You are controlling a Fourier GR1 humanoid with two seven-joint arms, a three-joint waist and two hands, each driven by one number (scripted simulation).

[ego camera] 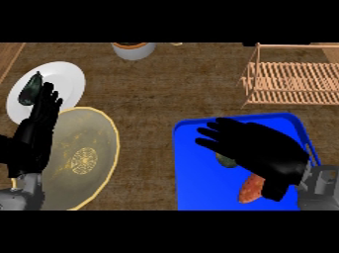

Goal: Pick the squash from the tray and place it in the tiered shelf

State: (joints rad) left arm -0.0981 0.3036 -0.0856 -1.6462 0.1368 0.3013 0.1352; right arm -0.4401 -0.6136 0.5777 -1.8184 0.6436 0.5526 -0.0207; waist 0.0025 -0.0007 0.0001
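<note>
A: Where was the right hand [263, 150]?

B: Over the blue tray [201, 188], which sat at the counter's [172, 94] near edge, right of centre. The hand was spread low above the tray's middle, fingers [212, 136] mostly straight and pointing toward the tray's far left corner.

A: Did it have hold of anything?

B: I couldn't tell for sure. The squash [226, 160] showed only as a greenish sliver under the palm, still in the tray; the hand hid most of it. The fingers looked extended rather than curled round it, and whether they touched it wasn't visible. An orange-brown vegetable [251, 189] lay in the tray just nearer, by the wrist.

A: And the left hand [33, 133]?

B: Open, fingers up, resting at the counter's left side, holding nothing. It overlapped a white plate [66, 79] carrying a dark item [32, 86], and a yellow plate [92, 158] just nearer.

A: The shelf [300, 81]?

B: A wooden one at the far right corner, just beyond the tray. A grey pot [134, 49] stood at the far edge.
</note>
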